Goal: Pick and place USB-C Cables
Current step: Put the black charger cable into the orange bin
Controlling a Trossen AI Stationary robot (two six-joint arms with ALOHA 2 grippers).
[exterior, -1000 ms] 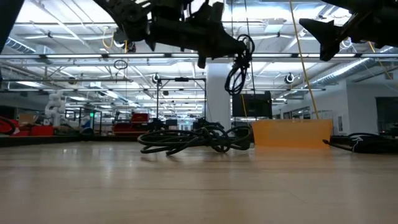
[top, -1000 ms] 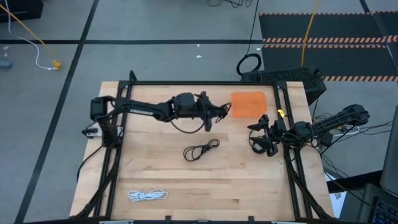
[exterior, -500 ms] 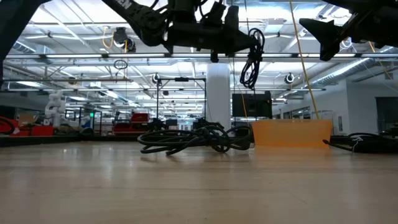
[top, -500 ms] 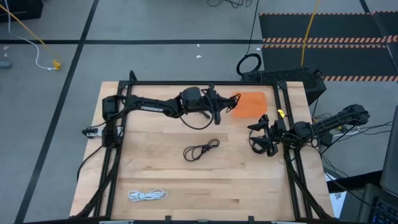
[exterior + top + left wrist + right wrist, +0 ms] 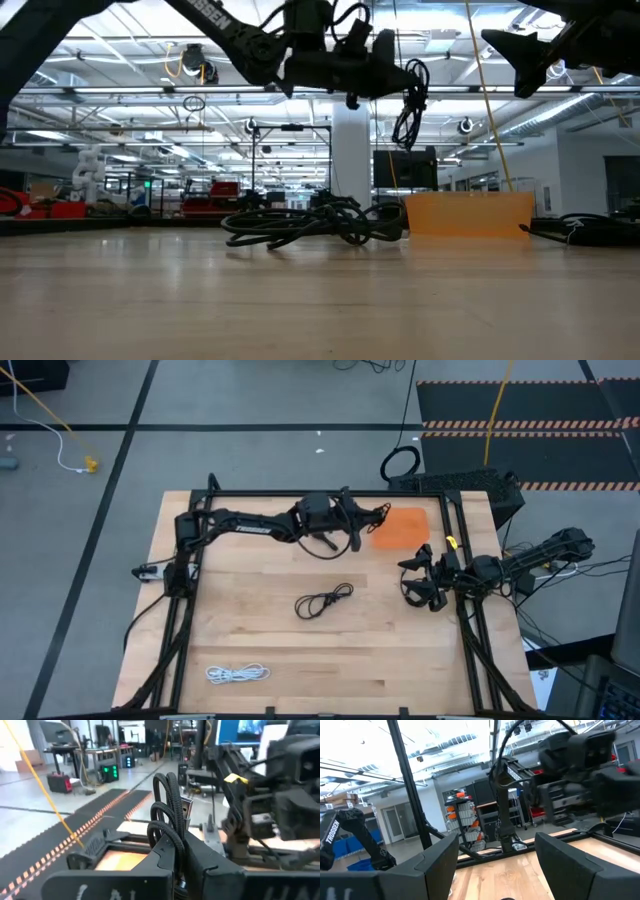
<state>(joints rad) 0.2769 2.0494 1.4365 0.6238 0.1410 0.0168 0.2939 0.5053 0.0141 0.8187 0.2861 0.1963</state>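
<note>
My left gripper (image 5: 366, 523) is high over the far part of the table, at the left edge of the orange container (image 5: 402, 528), shut on a black coiled USB-C cable (image 5: 407, 104). A second black cable coil (image 5: 325, 601) lies flat mid-table, also seen as a black cable coil (image 5: 310, 222) in the low view. A white cable coil (image 5: 238, 674) lies near the near-left corner. My right gripper (image 5: 417, 582) waits open by the right rail, touching nothing. My left gripper (image 5: 180, 854) pinches the black cable's bundled loops (image 5: 170, 812) between its two fingers. The fingers lie about level, pointing toward the table's right. The coil is lifted clear and hangs slack below the fingers (image 5: 395, 78), a metal plug (image 5: 186, 807) showing beside the loops.
The black frame rails (image 5: 300, 494) run round the wooden table. A dark case (image 5: 470, 485) stands behind the orange container, and loose wires (image 5: 590, 575) lie past the right edge. Bare wood (image 5: 400, 660) lies between the two resting coils and the right rail.
My left gripper has moved toward the table's far edge and right, closer to the orange container, staying shut on the black cable. The coil travelled with it, hanging and swinging a little. The right arm and the cables on the table kept still.
</note>
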